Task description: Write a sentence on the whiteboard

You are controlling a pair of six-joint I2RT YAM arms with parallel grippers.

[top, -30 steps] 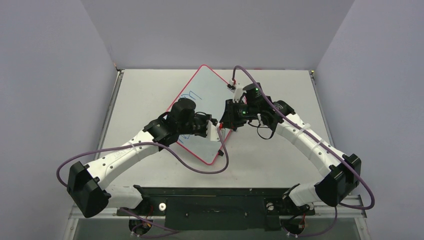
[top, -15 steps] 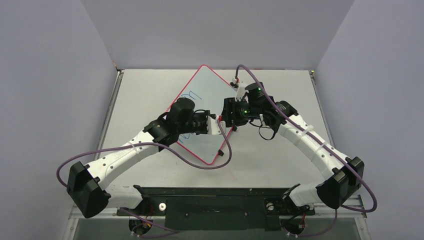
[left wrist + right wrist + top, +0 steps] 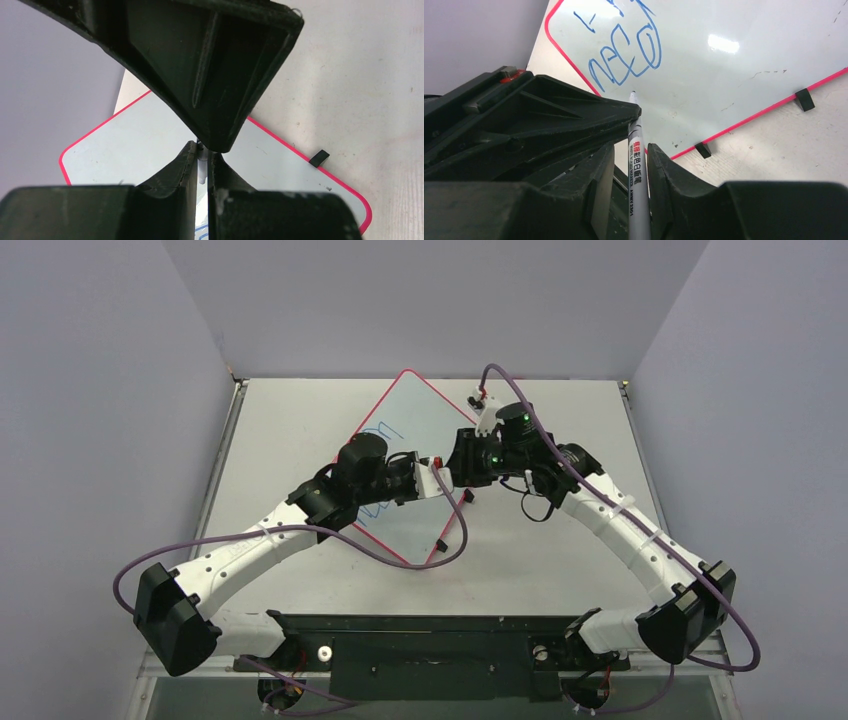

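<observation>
Both wrists are sitting farther along the whiteboard's [image 3: 430, 415] clipped edge than one second ago, and the right elbow is swinging outward as the pair travels. The left fingers [image 3: 201, 152] and the right fingers [image 3: 631, 150] are meeting tip to tip, and the marker [image 3: 638, 160] is bridging them. The right fingers are parted around the printed white barrel, with the nib projecting past their tips toward the opposing fingers. The left fingers are closing to a narrow slit on a thin white end of the marker, so they appear to be grasping it. This arrangement is most likely serving a transfer or a re-grip, since one arm alone is not presenting the nib squarely to the surface. Whether the nib is touching the board cannot be told. The whiteboard is lying flat on the counter [image 3: 560, 420], directly below and beyond both sets of fingertips. The sentence [image 3: 624, 62], in wobbly blue strokes, is lying ahead of the right fingertips and slightly to their left. Unwritten board is extending ahead and to the right of the nib, offering room for further letters. The red rim with its two black clips [image 3: 702, 149] is running just to the right of the right fingers, with bare counter beyond it. Clearance between the two wrists is minimal, so any separation is calling for a straight pull-back along the marker's axis.
</observation>
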